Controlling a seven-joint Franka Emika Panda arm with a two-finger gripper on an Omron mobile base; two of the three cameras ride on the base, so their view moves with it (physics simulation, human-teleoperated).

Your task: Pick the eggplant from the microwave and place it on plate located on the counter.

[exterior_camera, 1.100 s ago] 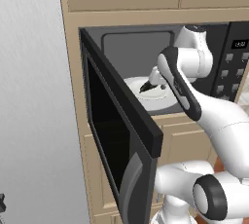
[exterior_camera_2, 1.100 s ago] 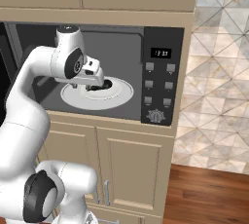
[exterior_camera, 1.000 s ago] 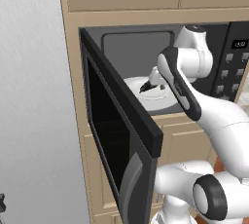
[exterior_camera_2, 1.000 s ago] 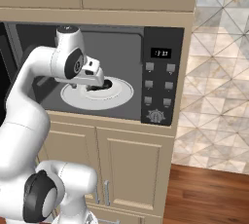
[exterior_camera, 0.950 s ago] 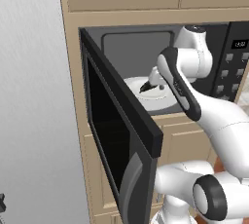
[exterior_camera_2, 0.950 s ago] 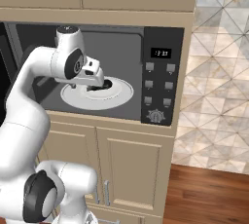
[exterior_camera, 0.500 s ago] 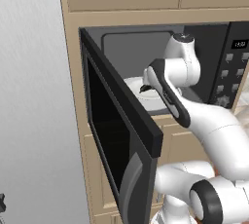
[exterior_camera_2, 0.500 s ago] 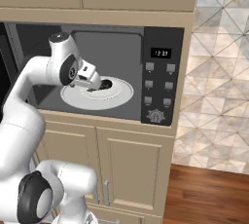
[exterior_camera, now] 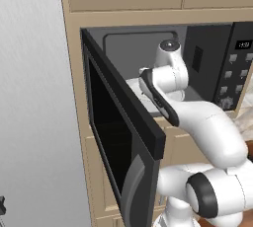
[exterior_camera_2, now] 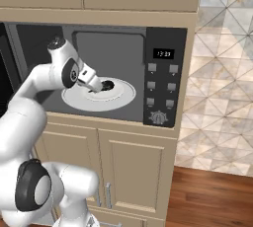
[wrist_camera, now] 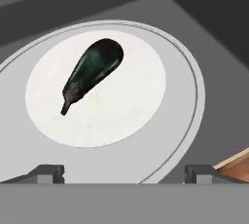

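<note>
Fingers (wrist_camera: 51, 171) parted and backed off; eggplant (wrist_camera: 92, 72) lies free mid-turntable (wrist_camera: 180, 116).

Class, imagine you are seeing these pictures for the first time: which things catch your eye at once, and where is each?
A dark eggplant lies alone on the white turntable inside the open microwave. The white arm reaches into the cavity, its gripper open just short of the eggplant. The black door swings wide at the left.

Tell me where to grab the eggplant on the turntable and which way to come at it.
Grip the eggplant across its thick middle, coming straight down from above with the jaws set across its length. It lies flat on the white turntable, tapering to a thin stem end that would likely slip. The gripper is open.
</note>
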